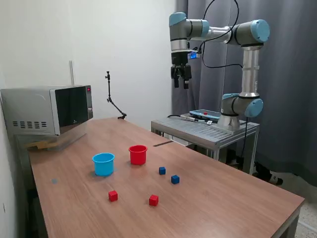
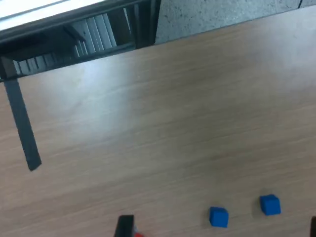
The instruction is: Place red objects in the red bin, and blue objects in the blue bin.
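Note:
My gripper hangs high above the far edge of the wooden table, open and empty. Two small dark blue cubes lie near the table's middle. Two small red cubes lie nearer the front. The red cup and the light blue cup stand upright side by side behind the cubes. The wrist view shows both blue cubes far below and two dark fingertips at the picture's edges. The red cubes and blue cup are out of the wrist view.
A microwave stands at the exterior view's left on the table's back. A metal stand carries the arm's base and a tablet-like device. A thin black flexible pole stands at the back. A dark strip lies on the table.

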Controlling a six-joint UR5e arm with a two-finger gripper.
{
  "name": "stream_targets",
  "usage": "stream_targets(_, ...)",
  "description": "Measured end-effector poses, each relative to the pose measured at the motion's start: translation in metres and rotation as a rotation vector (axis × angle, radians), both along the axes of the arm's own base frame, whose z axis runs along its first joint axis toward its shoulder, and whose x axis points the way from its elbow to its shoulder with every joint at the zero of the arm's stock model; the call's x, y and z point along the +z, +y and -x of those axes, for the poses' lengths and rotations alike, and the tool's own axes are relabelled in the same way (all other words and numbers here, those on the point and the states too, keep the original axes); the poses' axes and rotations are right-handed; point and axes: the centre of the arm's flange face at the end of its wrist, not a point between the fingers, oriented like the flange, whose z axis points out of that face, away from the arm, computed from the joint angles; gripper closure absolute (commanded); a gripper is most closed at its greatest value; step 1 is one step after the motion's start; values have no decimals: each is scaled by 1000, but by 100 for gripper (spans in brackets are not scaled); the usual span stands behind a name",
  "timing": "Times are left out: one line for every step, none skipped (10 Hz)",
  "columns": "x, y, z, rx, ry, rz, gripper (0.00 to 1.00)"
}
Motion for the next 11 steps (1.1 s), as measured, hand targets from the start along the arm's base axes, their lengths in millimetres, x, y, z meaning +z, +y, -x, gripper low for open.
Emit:
stream_targets(-10,-8,13,4,-5,0,0)
stream_targets(-20,-19,26,20,-8,0,0)
stream_targets(-31,-31,39,41,-11,0,0)
stream_targets(-44,-44,51,65,-17,0,0)
stream_targets(-58,-56,62,82,-18,0,0)
stream_targets(-75,-66,70,83,-20,-1,0)
stream_targets(-94,-74,76,71,-32,-3,0)
stream_targets(-115,-79,79,58,-45,-4,0)
stream_targets(-132,-82,82,43,-50,-6,0)
stream_targets(-147,-86,85,25,-51,-9,0)
stream_targets(-160,-90,89,8,-50,-12,0)
